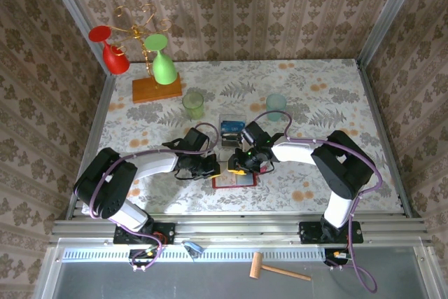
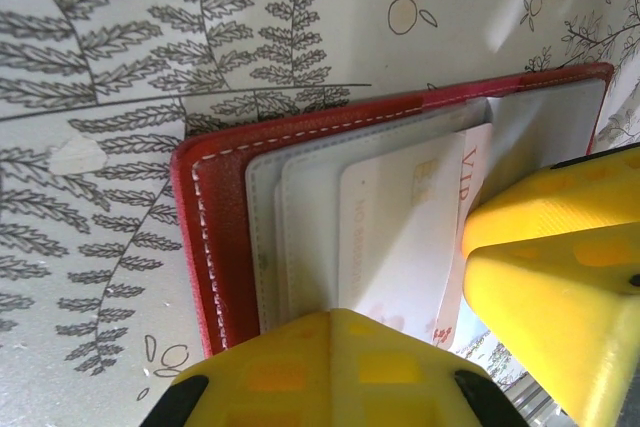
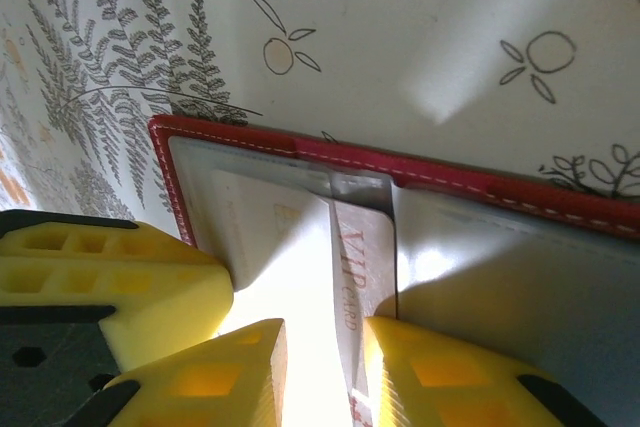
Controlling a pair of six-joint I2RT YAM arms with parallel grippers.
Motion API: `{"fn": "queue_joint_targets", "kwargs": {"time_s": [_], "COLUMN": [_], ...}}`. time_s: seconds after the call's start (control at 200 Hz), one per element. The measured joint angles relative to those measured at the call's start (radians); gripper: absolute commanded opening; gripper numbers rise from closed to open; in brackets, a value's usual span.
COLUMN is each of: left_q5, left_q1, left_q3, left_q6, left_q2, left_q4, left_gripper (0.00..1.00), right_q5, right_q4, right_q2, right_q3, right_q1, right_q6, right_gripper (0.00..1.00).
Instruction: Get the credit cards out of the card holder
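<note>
The red card holder (image 1: 235,182) lies open on the table between the arms; its red edge (image 2: 215,247) and grey plastic pockets are in the left wrist view. My left gripper (image 1: 212,167) (image 2: 335,325) is shut, its tip pressing on the pockets at the holder's left side. My right gripper (image 1: 242,163) (image 3: 325,377) is part open around two credit cards that stick out of the holder (image 3: 450,179): a white card (image 3: 270,237) (image 2: 400,237) that bows up and a "VIP" card (image 3: 360,267) (image 2: 472,172) against one finger.
A clear plastic box (image 1: 232,129) with blue cards stands just behind the grippers. A green cup (image 1: 193,105) and a pale blue cup (image 1: 276,105) are farther back. A rack with red and green glasses (image 1: 143,61) is at the back left. A wooden mallet (image 1: 280,269) lies below the rail.
</note>
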Motion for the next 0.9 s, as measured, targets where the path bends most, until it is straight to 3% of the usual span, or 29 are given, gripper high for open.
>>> {"fn": "queue_joint_targets", "kwargs": {"time_s": [0.9], "left_q5": [-0.005], "left_q1": [-0.007], "left_q3": [0.026], "left_q6": [0.003], "left_q2": [-0.006], "left_q4": [-0.029], "left_gripper": [0.07], "right_q5": [0.042], "right_q4": [-0.059], "right_q2": [-0.041], "right_q3": [0.015], "right_q1": [0.0], "right_q6": [-0.025], "right_gripper": [0.27]}}
